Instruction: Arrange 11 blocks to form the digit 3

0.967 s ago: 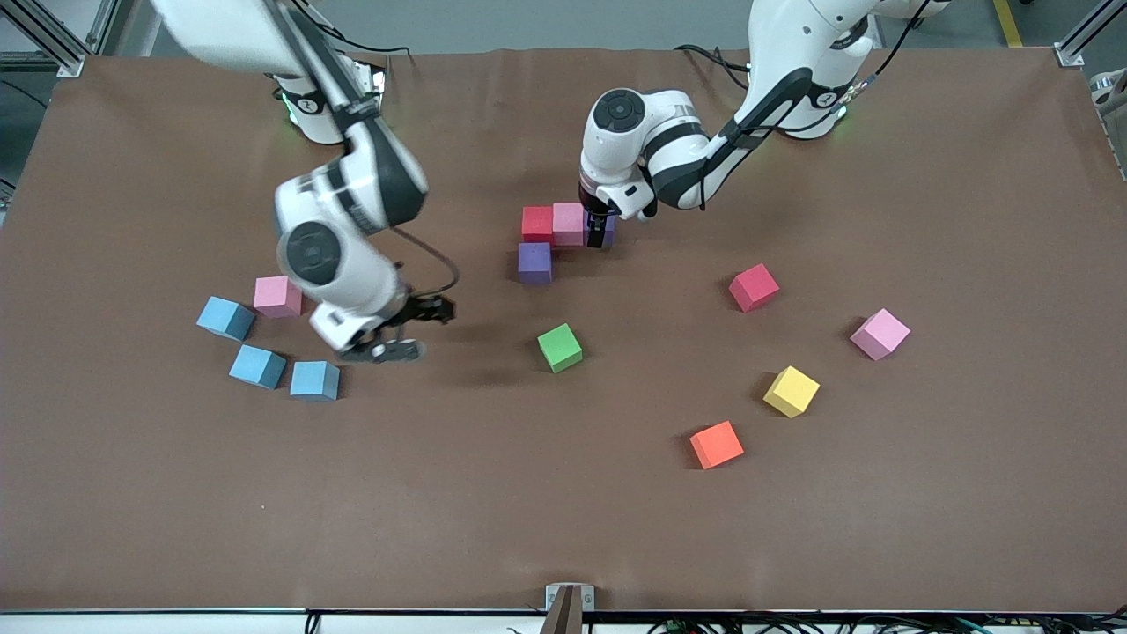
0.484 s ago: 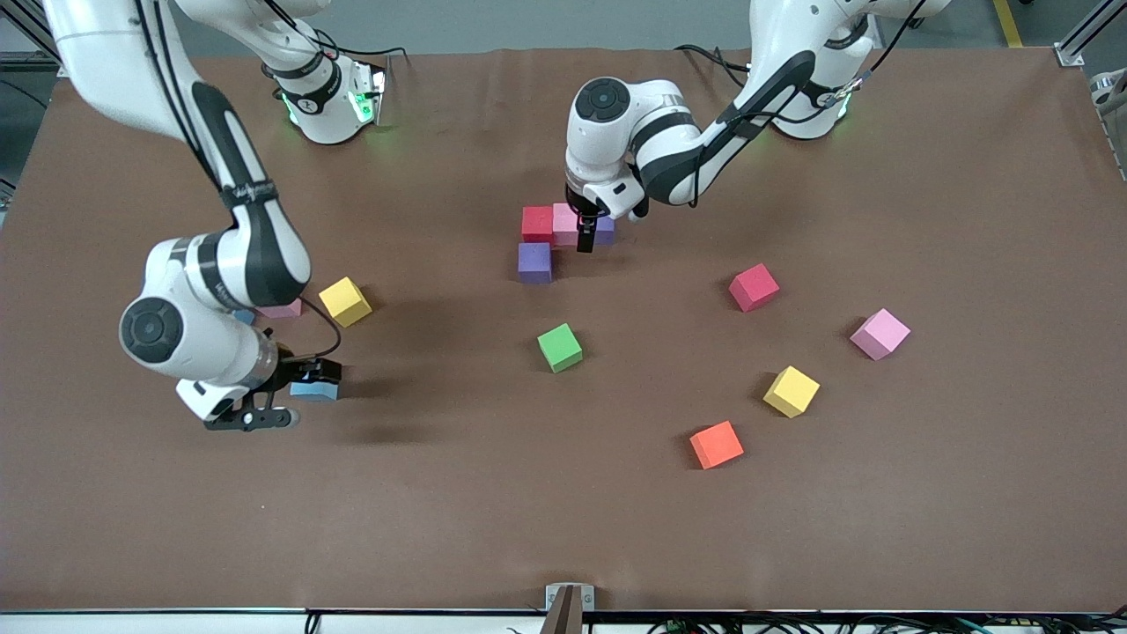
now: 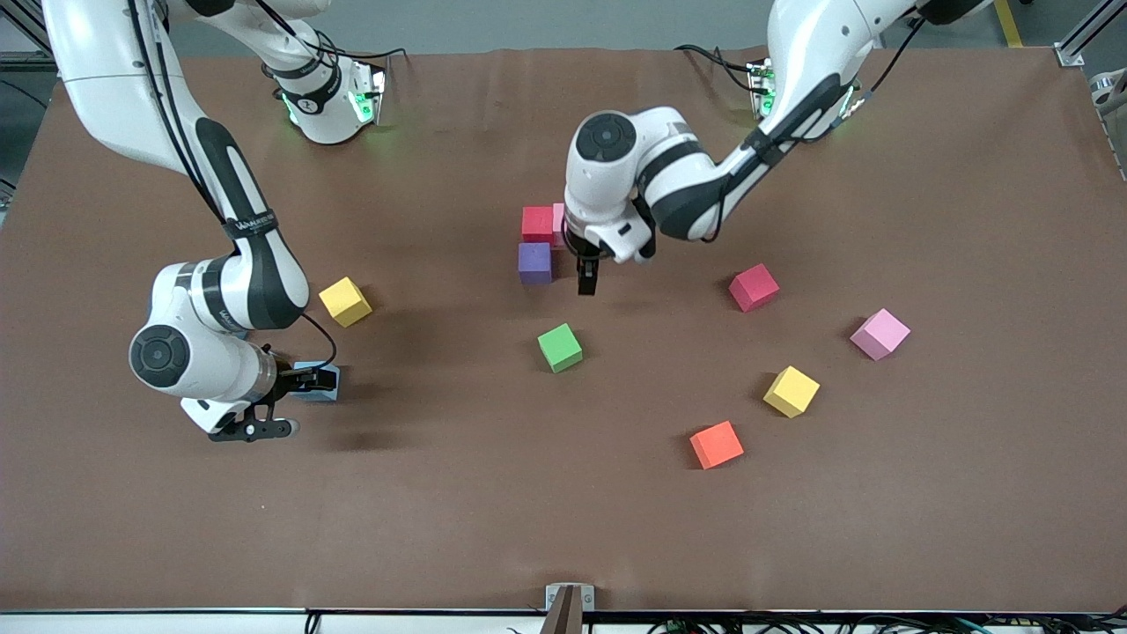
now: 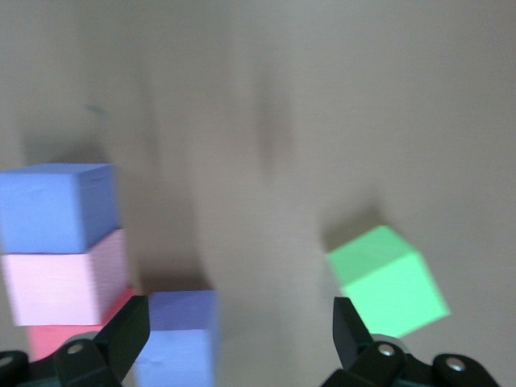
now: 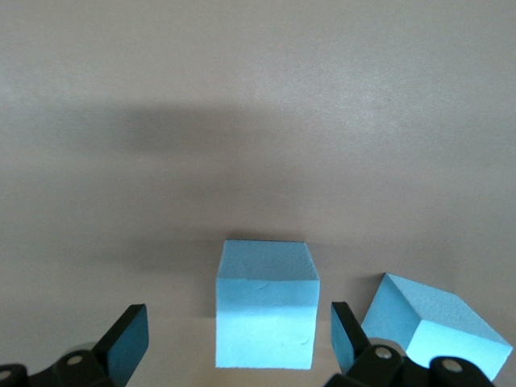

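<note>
While you watch, right gripper (image 3: 290, 403) spread wide over a blue block (image 5: 266, 314), holding nothing, left gripper (image 3: 587, 280) released beside the purple block (image 3: 534, 261), green block (image 3: 560, 347) near.

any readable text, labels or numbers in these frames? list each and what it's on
Right arm: a white band of lettering near its black forearm cover, too small to read.
Blocks, e.g. the green block and the blue block: plain faces, no markings.
Table: no text or signs.
Left gripper and right gripper: no labels visible on the fingers.
No text can be read anywhere.
</note>
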Motion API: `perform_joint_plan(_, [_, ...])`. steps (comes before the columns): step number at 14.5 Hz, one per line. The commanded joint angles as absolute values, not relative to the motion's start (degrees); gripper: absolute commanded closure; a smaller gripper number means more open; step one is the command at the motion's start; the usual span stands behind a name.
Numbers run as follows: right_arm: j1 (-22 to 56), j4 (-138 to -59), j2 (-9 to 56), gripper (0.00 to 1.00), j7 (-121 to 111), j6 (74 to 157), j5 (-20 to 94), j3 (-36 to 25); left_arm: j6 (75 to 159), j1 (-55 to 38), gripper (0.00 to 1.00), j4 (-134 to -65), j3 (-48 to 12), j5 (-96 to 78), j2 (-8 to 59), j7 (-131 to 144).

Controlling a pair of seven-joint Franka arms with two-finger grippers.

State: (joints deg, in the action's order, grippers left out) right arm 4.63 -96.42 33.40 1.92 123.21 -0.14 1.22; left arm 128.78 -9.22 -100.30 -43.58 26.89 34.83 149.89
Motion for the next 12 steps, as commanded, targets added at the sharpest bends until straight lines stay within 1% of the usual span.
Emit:
perform_joint_plan(1, [3.1, -97.4, 33.8, 0.00, 0.4, 124.0, -1.6, 2.2, 126.5, -10.4, 0.00, -89.7, -41.5, 28.6, 41.6, 141.6])
perform_joint_plan(4, [2.6, -99.1, 34.0, 0.00, -0.1, 126.3, -1.7, 2.1, 126.6, -10.6, 0.01, -84.2, -40.6, 28.2, 46.0, 127.0])
perform_joint_plan(6, [2.5, -99.7, 34.6, 0.00, -0.2, 127.8, -1.7, 2.2, 126.7, -12.1, 0.02, -81.2, -38.9, 28.1, 47.4, 119.6])
perform_joint_plan(8, [1.9, -100.5, 35.4, 0.00, -1.0, 129.7, -1.7, 2.2, 126.8, -15.6, 0.01, -79.5, -35.4, 28.1, 48.1, 110.7])
perform_joint_plan(11, [1.8, -102.5, 35.7, 0.00, -1.8, 132.4, -1.6, 2.2, 127.1, -21.9, 0.01, -76.4, -28.2, 27.8, 49.8, 104.8])
perform_joint_plan(12, [1.8, -103.2, 35.7, 0.01, -1.8, 133.1, -1.6, 2.2, 127.2, -22.5, 0.01, -74.9, -27.9, 27.8, 51.0, 102.2])
